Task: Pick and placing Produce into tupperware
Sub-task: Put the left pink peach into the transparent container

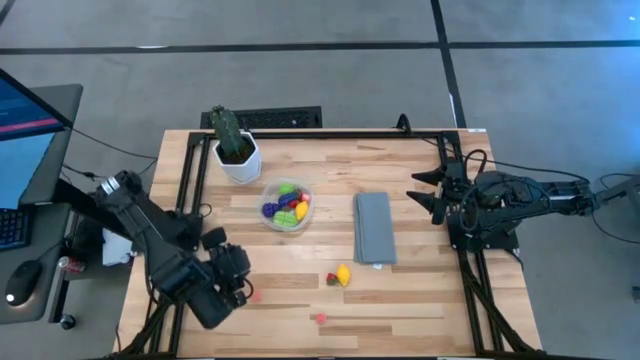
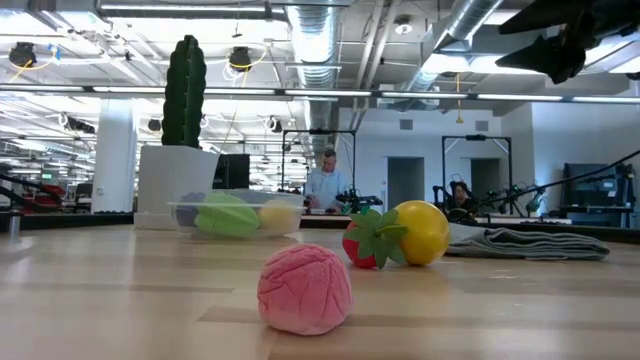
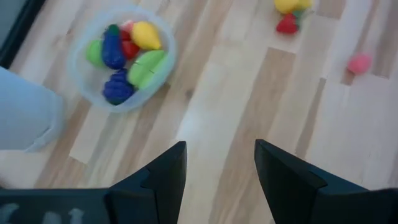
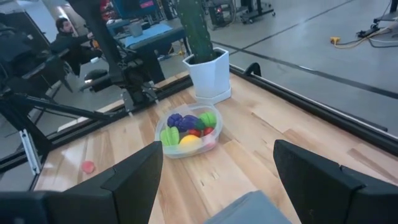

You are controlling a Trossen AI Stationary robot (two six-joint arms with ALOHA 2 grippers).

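Our left hand [image 1: 236, 290] hangs over the near-left of the surface [image 1: 420, 310] with its fingers apart and nothing between them, and our right hand [image 1: 428, 192] waits at the far-right edge, also parted and empty. The bowl [image 1: 286, 205] sits beside the white pot [image 1: 240, 160] toward the far side, already holding most of the produce: green, yellow, purple and red pieces. Four pieces lie outside it: a yellow fruit [image 1: 344, 273] touching a red one [image 1: 331, 279] near the grey cloth [image 1: 374, 228], and two pink pieces, each alone, closer to the near edge. We judge the left pink piece the natural next pick, since it lies nearest our left hand and nothing crowds it. To do it well, we should centre the open fingers over it, descend straight, close gently because it is small and round and may roll, then carry it high enough to clear the bowl's rim before releasing.
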